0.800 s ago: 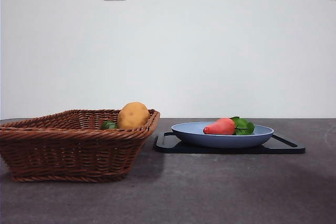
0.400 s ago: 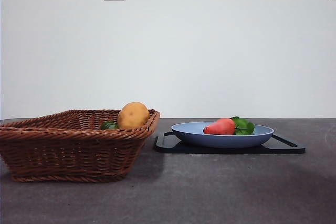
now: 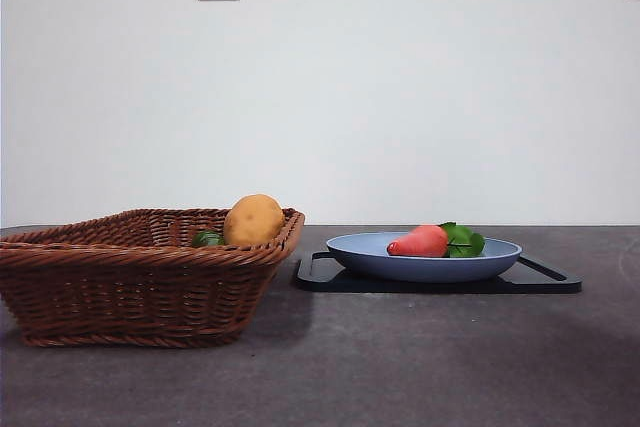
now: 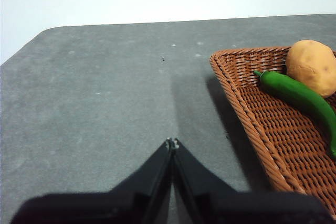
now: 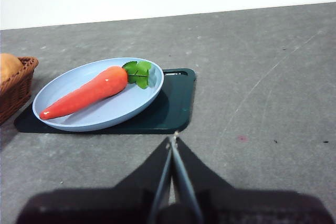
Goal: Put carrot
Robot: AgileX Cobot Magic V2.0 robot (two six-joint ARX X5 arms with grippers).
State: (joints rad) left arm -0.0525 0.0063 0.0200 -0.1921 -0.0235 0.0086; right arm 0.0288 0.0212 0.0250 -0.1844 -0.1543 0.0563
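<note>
The carrot point(image 5: 86, 93) is seen lying in the blue plate point(image 5: 63, 121) on the dark tray point(image 5: 176, 103). Both the left gripper point(image 4: 172, 142) and right gripper point(image 5: 172, 138) are pressed together, holding nothing. The basket point(image 4: 247, 124) is cut off at the frame edge.

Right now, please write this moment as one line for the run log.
carrot: lying in blue plate | plate: on dark tray | left claw: shut, away from basket | right claw: shut, short of tray

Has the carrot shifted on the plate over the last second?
No. In the front view the carrot lies at the same spot on the blue plate, its leaves the same way, judged against the dark tray under it.
</note>
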